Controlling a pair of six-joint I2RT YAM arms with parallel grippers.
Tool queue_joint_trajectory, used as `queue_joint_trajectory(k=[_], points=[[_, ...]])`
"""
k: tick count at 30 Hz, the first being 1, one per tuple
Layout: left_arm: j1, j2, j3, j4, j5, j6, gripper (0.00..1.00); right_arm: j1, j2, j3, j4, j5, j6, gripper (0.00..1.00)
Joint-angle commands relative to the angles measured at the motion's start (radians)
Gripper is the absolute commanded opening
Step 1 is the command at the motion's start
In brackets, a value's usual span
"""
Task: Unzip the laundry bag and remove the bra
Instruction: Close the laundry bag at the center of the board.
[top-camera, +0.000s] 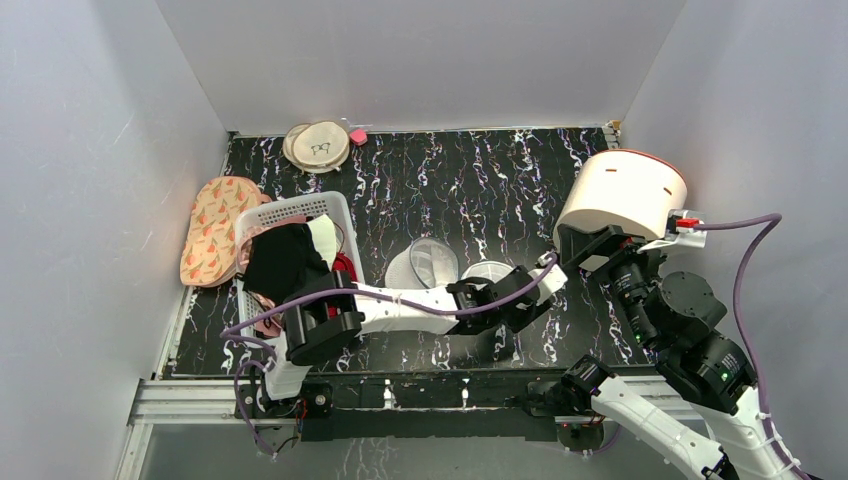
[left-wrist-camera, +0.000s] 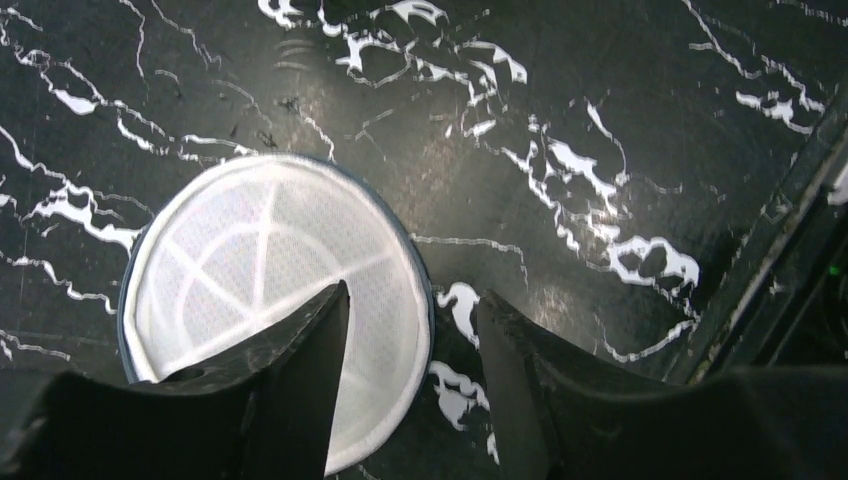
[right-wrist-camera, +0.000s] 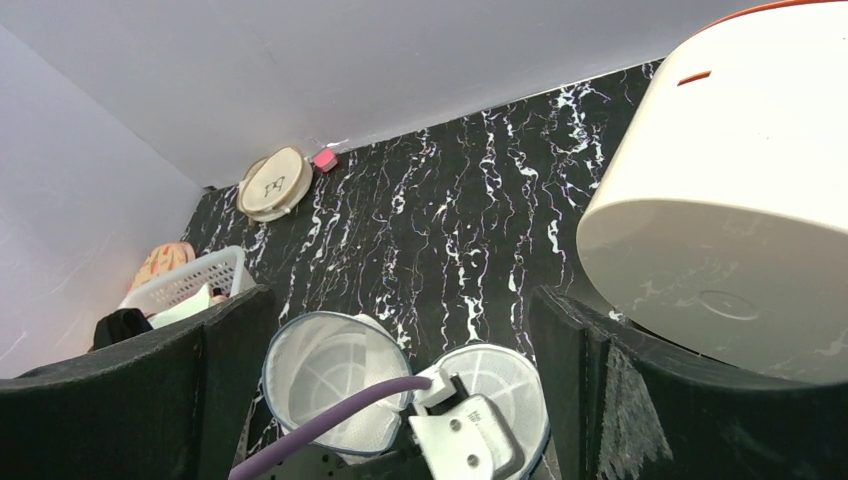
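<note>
**Clerk:** First entry, closest to the near edge?

**Keeper:** Left gripper (left-wrist-camera: 412, 300). Black matte fingers, tapered, standing apart with nothing between them. One finger overlaps the mesh below. I cannot tell whether it touches.

**Clerk:** And the mesh?

**Keeper:** The laundry bag (top-camera: 432, 262), mid-table, a little in from the near edge. It is fine white netting with a round outline, a dark zipper rim and paler ribs running like spokes. It lies parted into two round halves side by side. The left gripper is over the right-hand half.

**Clerk:** The other arm?

**Keeper:** Right gripper (right-wrist-camera: 398, 300). Broad dark fingers with a rough-looking surface, spread wide and holding nothing, toward the table's right edge.

**Clerk:** Next to it?

**Keeper:** One cream drum (top-camera: 622, 195), a smooth cylinder with orange-red trim. It sits tilted toward the far-right corner, just beside the right finger.

**Clerk:** Left edge?

**Keeper:** One basket (top-camera: 290, 210), rectangular, of white slotted plastic. A black cloth (top-camera: 283, 262) is heaped inside it, soft and crumpled, with a glimpse of red. Beyond it, against the left edge, lies a flat peach fabric piece (top-camera: 210, 230) with rounded ends and a small printed pattern.

**Clerk:** Far edge?

**Keeper:** Beige discs (top-camera: 318, 146), flat and round, overlapping near the far-left corner. The top one carries a thin line drawing. A small pink thing (top-camera: 358, 136) lies just beside them.

**Clerk:** Surface?

**Keeper:** Table (top-camera: 480, 180), glossy black marble pattern with white veins.
</note>
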Motion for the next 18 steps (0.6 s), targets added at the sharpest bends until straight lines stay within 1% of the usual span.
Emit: queue_joint_trajectory(k=[1,5,7,13,16,18], points=[[0.010,0.071,0.094,-0.005,-0.035,-0.034,0.50,-0.003,0.004,0.040,0.036,0.003,-0.010,0.98],[0.027,0.147,0.163,-0.036,-0.043,-0.058,0.54,-0.002,-0.005,0.047,0.015,0.009,-0.011,0.98],[0.034,0.180,0.207,-0.064,-0.048,-0.074,0.54,-0.002,-0.012,0.045,0.010,0.010,-0.006,0.98],[0.040,0.243,0.249,-0.133,-0.065,-0.111,0.51,-0.002,-0.014,0.039,0.007,0.011,-0.003,0.98],[0.042,0.269,0.263,-0.175,-0.074,-0.165,0.49,-0.003,-0.012,0.033,0.015,0.010,-0.003,0.98],[0.048,0.284,0.263,-0.196,-0.061,-0.197,0.44,-0.003,-0.008,0.031,0.020,0.006,-0.004,0.98]])
